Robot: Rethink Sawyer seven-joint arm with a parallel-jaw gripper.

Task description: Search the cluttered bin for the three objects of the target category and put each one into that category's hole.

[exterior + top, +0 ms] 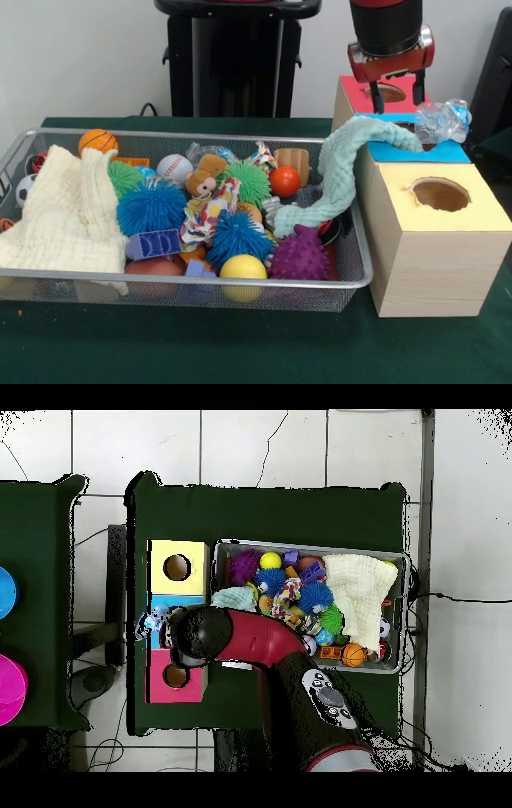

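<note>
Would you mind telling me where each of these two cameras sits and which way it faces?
Front view: across the table, angled downward, facing the mesh bin and wooden box; only the gripper shows.
Overhead view: above, looking straight down; the whole arm reaches over the box.
Shared: bin, box, cream cloth.

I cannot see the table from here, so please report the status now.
Claw empty over the red box top, open. Mint cloth draped from bin across blue section, beside crumpled plastic.
</note>
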